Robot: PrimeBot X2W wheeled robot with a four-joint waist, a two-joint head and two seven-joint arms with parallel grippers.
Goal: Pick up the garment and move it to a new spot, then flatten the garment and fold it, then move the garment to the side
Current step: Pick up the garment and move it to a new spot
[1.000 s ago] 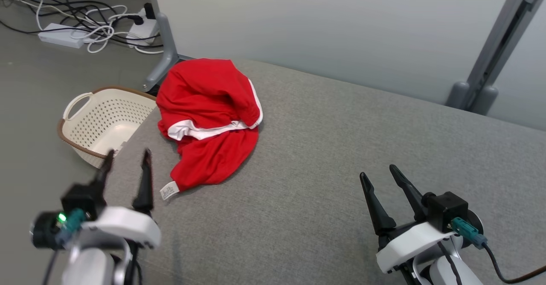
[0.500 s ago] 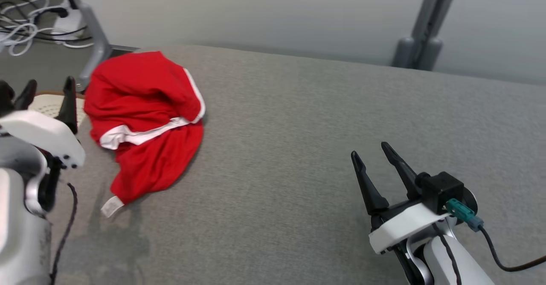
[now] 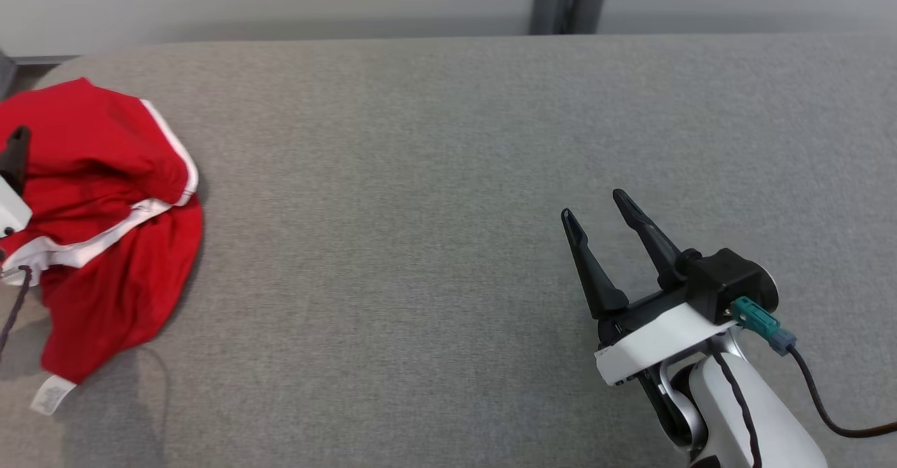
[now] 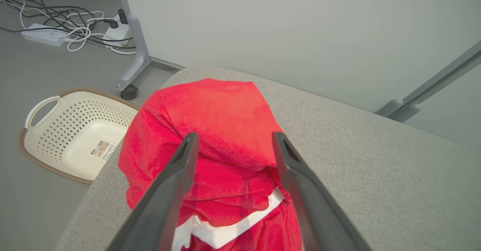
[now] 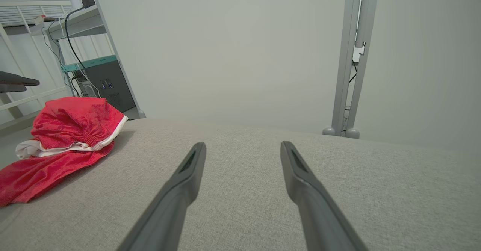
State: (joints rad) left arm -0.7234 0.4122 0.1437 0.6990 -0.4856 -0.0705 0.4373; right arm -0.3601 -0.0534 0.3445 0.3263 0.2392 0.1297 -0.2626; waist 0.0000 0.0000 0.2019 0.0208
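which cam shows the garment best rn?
Left wrist view: the garment sits mid-frame, close up, framed by the open left gripper, though its lower part is cropped. Head view crops it at the left edge; right wrist view shows it small, side-on, far left.

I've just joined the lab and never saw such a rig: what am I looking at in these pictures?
A two-armed robot is shown from three cameras. The head picture looks down on a gray padded surface; the other two look along each arm's two dark fingers. A crumpled red garment with white trim lies at its left end. The left gripper hovers open by it; the right gripper is open above bare surface. Nothing is held. A pale basket stands on the floor beside the surface.
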